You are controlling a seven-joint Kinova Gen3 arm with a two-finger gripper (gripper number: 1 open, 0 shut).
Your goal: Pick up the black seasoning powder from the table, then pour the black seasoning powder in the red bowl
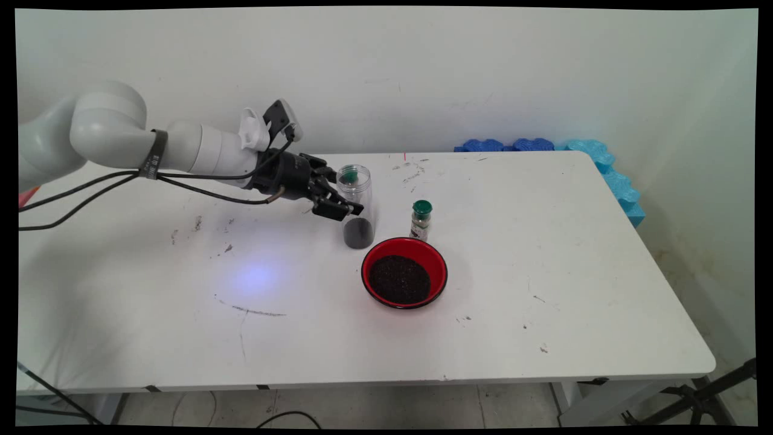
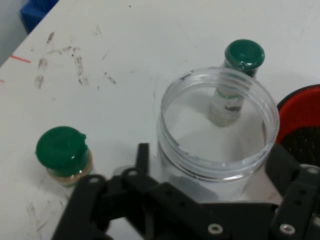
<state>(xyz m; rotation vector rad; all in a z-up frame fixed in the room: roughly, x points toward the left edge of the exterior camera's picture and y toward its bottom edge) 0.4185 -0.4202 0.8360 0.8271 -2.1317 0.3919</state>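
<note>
Standing upright on the table (image 1: 543, 241), a clear lidless jar (image 1: 357, 199) has a shallow layer of dark granules (image 1: 358, 233) at its bottom and is otherwise empty. The gripper (image 1: 338, 202) reaches it from the left, roughly level with its upper half. In the hand view the jar (image 2: 217, 145) sits between the two fingers (image 2: 142, 155), which are spread wider than it. A sliver of table shows between the left one and the jar wall, so they straddle it and do not appear to clamp it. Whether the right one touches the wall I cannot tell.

Just beside the jar, towards the near right, is a red bowl (image 1: 423, 249) holding a bed of the same dark granules. A small green-capped bottle (image 1: 421, 219) stands upright close behind the bowl, apart from the jar. A second green-capped bottle (image 2: 64, 155) stands beyond the jar, seen plainly from the hand. Blue foam pieces (image 1: 513, 145) line the table's far right edge.
</note>
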